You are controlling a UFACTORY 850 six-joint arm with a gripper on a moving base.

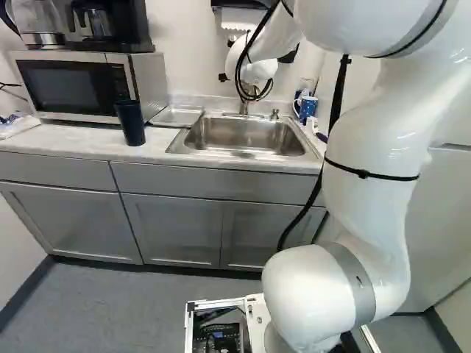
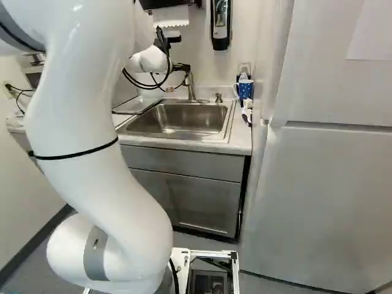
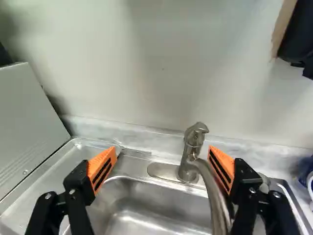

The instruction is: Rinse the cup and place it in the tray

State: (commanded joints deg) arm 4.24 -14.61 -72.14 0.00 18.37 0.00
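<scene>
Dark blue, tall tumbler-like cup upright on the pale marbled desk, in front of the silver microwave. A blue mug with white dots stands past the sink's other side (which one is meant, the task line leaves open). Shallow silver-grey tray lies between microwave and steel sink.

Black gripper at the brushed-metal tap; orange-padded fingers spread wide, nothing pinched. One finger overlaps the curved spout in the wrist view; contact cannot be told.

Main risk: a sideways swing or early closing could catch the spout or knock the lever. If the tumbler is wanted, a low reach could clip the microwave's side or tip the cup.
</scene>
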